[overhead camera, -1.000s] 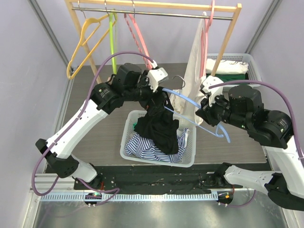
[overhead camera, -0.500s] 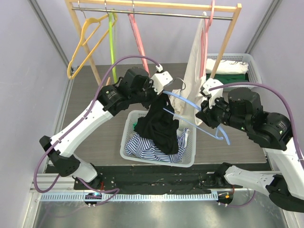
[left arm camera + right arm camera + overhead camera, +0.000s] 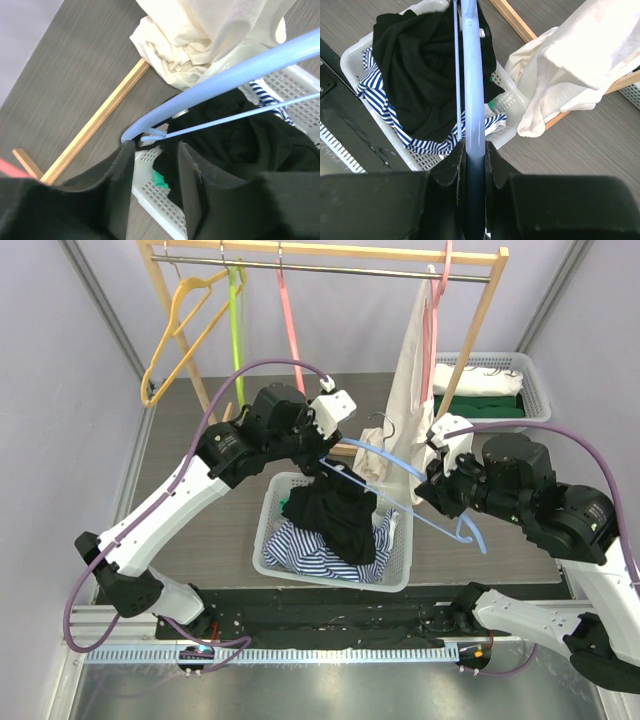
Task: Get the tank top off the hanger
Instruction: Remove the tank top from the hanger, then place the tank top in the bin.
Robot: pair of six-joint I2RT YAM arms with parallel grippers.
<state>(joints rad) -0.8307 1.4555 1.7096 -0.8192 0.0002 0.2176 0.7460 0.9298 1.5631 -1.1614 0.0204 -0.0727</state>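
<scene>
Tank top (image 3: 335, 515) looks off the hanger (image 3: 472, 75), heaped in the basket (image 3: 266, 525); right gripper (image 3: 471, 155) clamped on hanger; left gripper (image 3: 156, 147) part open, empty, beside hanger tip; next, probably park hanger, back arms away.

Lit brightly and evenly from overhead, with only soft, faint shadows around the basket (image 3: 262, 540). Glares off the metal strip (image 3: 330, 690) below the basket. Washes out the cream cloth (image 3: 580, 55) right of it. Streaks the blue hanger (image 3: 471, 75) over it with highlight. Blurs the near dark fingers (image 3: 117, 195) of the left claw (image 3: 155, 147).
</scene>
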